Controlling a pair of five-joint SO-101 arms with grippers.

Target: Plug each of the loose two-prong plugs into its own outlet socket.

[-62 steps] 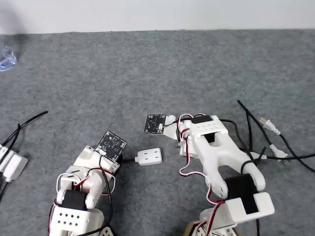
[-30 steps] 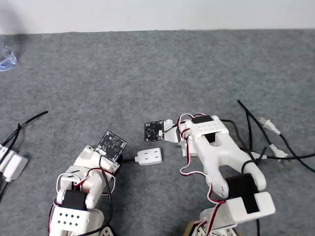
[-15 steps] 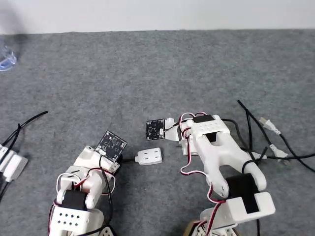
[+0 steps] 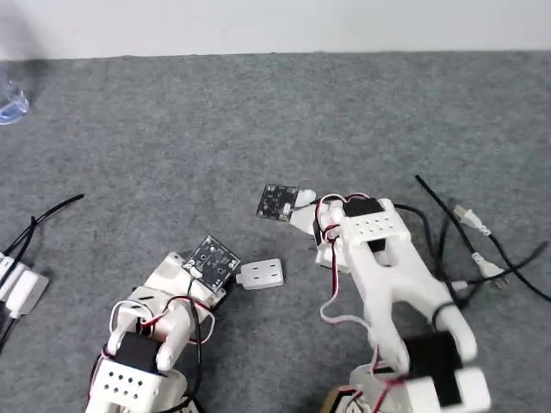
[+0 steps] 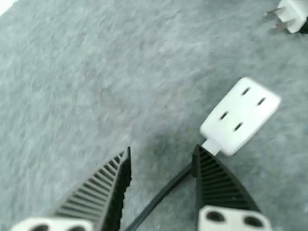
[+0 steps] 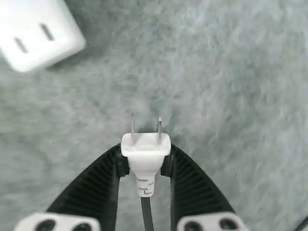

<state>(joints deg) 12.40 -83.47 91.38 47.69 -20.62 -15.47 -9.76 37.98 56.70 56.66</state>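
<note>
From above, both end effectors are hidden under their wrist boards, and the held plug cannot be made out there. The outlet (image 4: 261, 274) lies on the grey counter (image 4: 172, 129) at lower centre of the high view, between the two arms. The right wrist view cuts it off at the frame edge. Its four slots are bare in the left wrist view. The left end effector (image 5: 161, 151) is released, its fingers on either side of the outlet's black cord (image 5: 163, 190), with the outlet just past the tips. The right end effector (image 6: 145, 153) is clenched on a plug (image 6: 145, 144), which is near the outlet but apart from it. Loose plugs (image 4: 469, 217) lie at the right of the high view.
</note>
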